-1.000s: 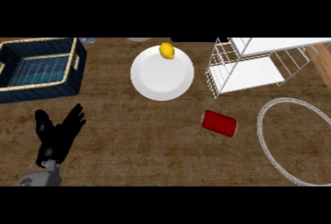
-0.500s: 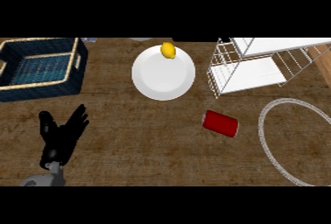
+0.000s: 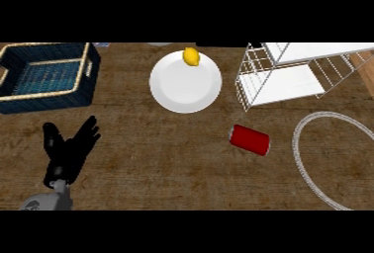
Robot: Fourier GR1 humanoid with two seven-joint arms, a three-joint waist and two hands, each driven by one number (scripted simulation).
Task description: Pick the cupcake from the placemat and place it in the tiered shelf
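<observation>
Nothing has moved since the earlier frames; your left hand (image 3: pixel 70 150) has stayed where it was at the lower left of the frame, resting with its fingers spread wide and pointing up, holding nothing. You will find no cupcake in this view, so where it sits and how it looks cannot be told from here. The nearest candidate is a small red rounded block (image 3: pixel 250 140) lying flat on the brown wood-grain counter (image 3: pixel 161 158) right of centre, and it reads more like a can on its side than a cake. Just to its right is a grey oval ring (image 3: pixel 295 144), cut off by the right edge; it may be the placemat's border, and nothing stands inside the part you can see. Above them, at the upper right, the white wire tiered shelf (image 3: pixel 292 84) has its lower white board bare, ready to receive something. A white round plate (image 3: pixel 185 86) at upper centre carries a yellow lemon (image 3: pixel 191 57) near its top rim. A dark blue woven basket (image 3: pixel 44 103) fills the upper left. Your right hand is not in the frame. My guess is the hand rests because no pick has begun.
</observation>
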